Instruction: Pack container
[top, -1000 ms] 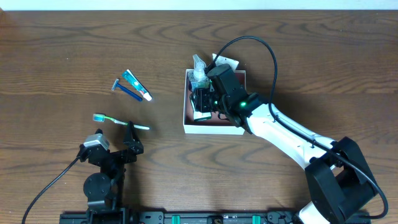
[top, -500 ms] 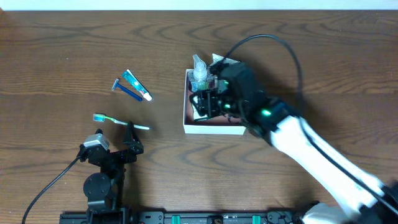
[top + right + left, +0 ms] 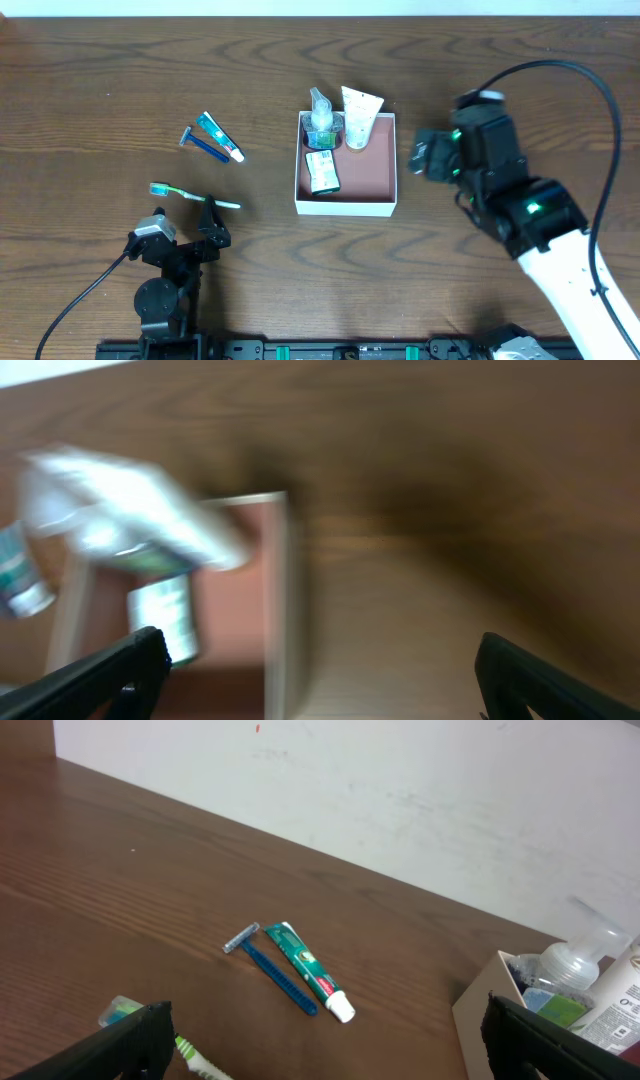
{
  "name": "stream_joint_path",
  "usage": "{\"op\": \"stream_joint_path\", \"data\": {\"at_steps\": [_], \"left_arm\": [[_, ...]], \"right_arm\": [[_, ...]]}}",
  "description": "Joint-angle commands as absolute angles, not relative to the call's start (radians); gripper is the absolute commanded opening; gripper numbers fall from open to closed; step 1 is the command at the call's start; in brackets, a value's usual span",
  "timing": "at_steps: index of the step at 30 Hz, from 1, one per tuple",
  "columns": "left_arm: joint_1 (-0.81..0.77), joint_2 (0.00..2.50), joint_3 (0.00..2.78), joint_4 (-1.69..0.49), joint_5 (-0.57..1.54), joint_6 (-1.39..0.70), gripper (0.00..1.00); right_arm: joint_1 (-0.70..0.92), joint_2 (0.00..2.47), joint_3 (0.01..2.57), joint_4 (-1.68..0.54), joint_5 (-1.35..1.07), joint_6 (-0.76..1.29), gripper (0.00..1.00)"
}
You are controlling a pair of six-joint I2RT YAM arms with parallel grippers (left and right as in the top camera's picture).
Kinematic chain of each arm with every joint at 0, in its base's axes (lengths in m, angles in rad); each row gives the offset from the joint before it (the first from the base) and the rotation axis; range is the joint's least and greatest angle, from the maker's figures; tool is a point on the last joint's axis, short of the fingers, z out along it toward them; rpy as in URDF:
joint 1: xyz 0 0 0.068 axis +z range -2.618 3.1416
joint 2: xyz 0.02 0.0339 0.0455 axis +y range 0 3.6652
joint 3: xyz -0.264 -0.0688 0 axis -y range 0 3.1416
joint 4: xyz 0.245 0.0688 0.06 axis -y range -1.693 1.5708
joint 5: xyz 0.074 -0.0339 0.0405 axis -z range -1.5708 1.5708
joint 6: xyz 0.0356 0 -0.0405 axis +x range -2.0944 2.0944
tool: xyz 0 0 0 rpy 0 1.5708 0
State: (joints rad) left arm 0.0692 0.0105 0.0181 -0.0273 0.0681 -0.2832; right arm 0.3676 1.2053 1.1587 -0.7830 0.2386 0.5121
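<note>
The container (image 3: 368,176) is a square shallow box with white walls and a pink-brown inside, at the table's middle. In it are a clear bottle (image 3: 320,117), a white tube (image 3: 358,118) and a small green-and-white packet (image 3: 322,172). My right gripper (image 3: 422,157) is open and empty, just right of the box; its wrist view is blurred and shows the box wall (image 3: 285,600). My left gripper (image 3: 187,232) is open and empty, low at the front left. A toothpaste tube (image 3: 218,137), a blue razor (image 3: 200,145) and a green toothbrush (image 3: 190,195) lie on the table to the left.
The left wrist view shows the razor (image 3: 270,965), the toothpaste (image 3: 310,982), the toothbrush end (image 3: 190,1055) and the box corner (image 3: 480,1010) with the bottle (image 3: 575,960). A white wall runs along the table's far edge.
My right gripper has pulled out of the container and moved right, leaving the green-and-white packet inside. The left arm has not moved.
</note>
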Motion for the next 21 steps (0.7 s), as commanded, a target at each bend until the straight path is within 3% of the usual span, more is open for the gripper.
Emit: {"op": "stream_joint_path", "data": {"at_steps": [1, 12, 21], "left_arm": [[0.066, 0.006, 0.004, -0.066, 0.079, -0.267, 0.98], [0.066, 0.006, 0.004, -0.066, 0.079, -0.267, 0.98], [0.066, 0.006, 0.004, -0.066, 0.079, -0.267, 0.98]], "right_arm": [[0.279, 1.251, 1.164, -0.797, 0.302, 0.558, 0.99], [0.061, 1.481, 1.164, -0.767, 0.240, 0.590, 0.99], [-0.120, 1.511, 1.164, -0.725, 0.164, 0.590, 0.99]]}}
